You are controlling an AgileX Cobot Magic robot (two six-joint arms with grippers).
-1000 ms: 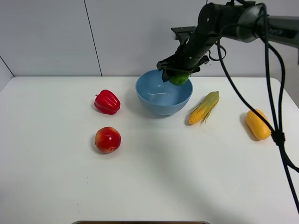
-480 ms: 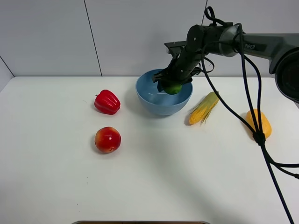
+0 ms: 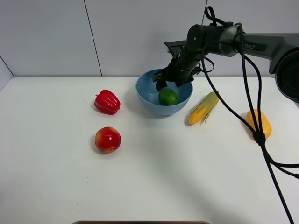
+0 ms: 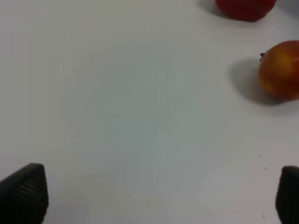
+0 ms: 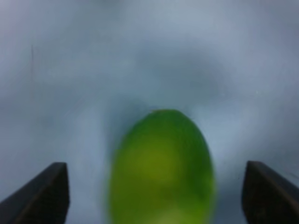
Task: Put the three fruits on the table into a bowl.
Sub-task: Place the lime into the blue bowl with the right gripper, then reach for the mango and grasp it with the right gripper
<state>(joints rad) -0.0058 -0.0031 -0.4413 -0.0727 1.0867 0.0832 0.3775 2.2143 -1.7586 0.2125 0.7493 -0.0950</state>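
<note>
The green lime (image 3: 168,96) lies loose inside the light-blue bowl (image 3: 154,108), apart from the fingers. My right gripper (image 3: 172,80) hovers open just above it over the bowl's far side. In the right wrist view the lime (image 5: 161,170) is blurred between the spread fingertips (image 5: 46,191) against the bowl's inside (image 5: 140,56). The red-and-yellow apple (image 3: 108,139) sits on the white table (image 3: 163,182) at front left; it also shows in the left wrist view (image 4: 280,70). The yellow-orange mango (image 3: 258,124) lies at far right. My left gripper (image 4: 154,196) is open and empty over bare table, out of the exterior view.
A red bell pepper (image 3: 107,102) sits left of the bowl, behind the apple; its edge shows in the left wrist view (image 4: 245,8). A corn cob with green husk (image 3: 204,107) lies just right of the bowl. The right arm's cables hang over the table's right side.
The right gripper lowered the lime over the bowl, then opened. The lime dropped from the fingers into the bowl.
</note>
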